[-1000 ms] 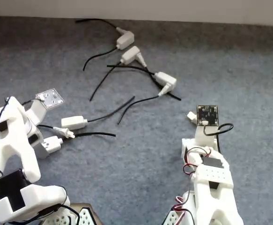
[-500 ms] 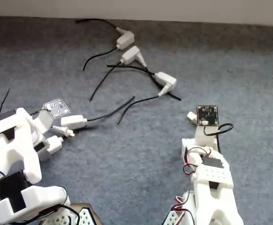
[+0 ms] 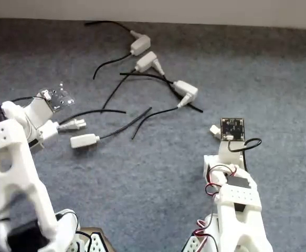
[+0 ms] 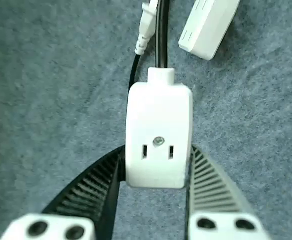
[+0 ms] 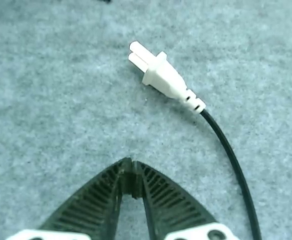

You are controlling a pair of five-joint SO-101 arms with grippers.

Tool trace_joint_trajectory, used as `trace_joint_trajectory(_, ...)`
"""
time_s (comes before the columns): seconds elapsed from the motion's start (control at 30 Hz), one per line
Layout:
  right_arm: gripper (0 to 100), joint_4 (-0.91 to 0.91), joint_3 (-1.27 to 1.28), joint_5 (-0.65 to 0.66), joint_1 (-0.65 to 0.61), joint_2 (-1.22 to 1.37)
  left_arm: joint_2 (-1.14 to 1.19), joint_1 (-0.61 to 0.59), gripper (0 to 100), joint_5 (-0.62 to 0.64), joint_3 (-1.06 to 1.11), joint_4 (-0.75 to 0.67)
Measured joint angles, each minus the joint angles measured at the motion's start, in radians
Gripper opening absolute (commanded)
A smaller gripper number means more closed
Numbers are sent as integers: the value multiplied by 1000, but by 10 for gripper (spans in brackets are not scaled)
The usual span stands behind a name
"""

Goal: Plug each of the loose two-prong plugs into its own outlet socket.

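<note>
In the last second the left arm has lifted and swung back toward the left edge of the tabletop (image 3: 158, 184), and it has brought a socket (image 4: 158, 130) up with it. The left gripper (image 4: 156, 161) has its fingers clamped on the two sides of that white block, whose two slots face back toward the arm while its black cord trails out over the grey surface. A small plug (image 3: 79, 124) beside that cord has gone along with the move and now lies farther from the near edge than it did a moment ago. A second socket (image 3: 84, 140) just beside it has hardly shifted. The right arm has not budged. The right gripper (image 5: 132, 172) hangs with its fingers closed on nothing, just short of another plug (image 5: 163, 77) that lies flat toward the right side with its prongs pointing away from the arm. Three more corded pieces (image 3: 147, 62) sit loosely grouped near the far edge, untouched. As I read it, one socket is now in hand and presented, but nothing is mated yet. The right arm would need to open and take a plug before any prongs could meet those slots.
</note>
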Motion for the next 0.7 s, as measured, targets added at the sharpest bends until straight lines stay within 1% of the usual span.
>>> trace_joint_trajectory(0.17, 6, 0, 0, 0, 0, 0, -238, 109, 6, 0, -3, 94)
trace_joint_trajectory(0.27, 6, 0, 0, 0, 0, 0, -377, 230, 6, 14, 32, 164)
trace_joint_trajectory(0.3, 6, 0, 0, 0, 0, 0, -420, 278, 6, 54, 58, 172)
trace_joint_trajectory(0.37, 6, 0, 0, 0, 0, 0, -500, 382, 6, 181, 121, 161)
trace_joint_trajectory(0.47, 6, 0, 0, 0, 0, 0, -592, 532, 6, 433, 227, 106)
trace_joint_trajectory(0.6, 6, 0, 0, 0, 0, 0, -651, 720, 6, 700, 331, 49)
trace_joint_trajectory(0.7, 6, 0, 0, 0, 0, 0, -658, 809, 6, 914, 391, -9)
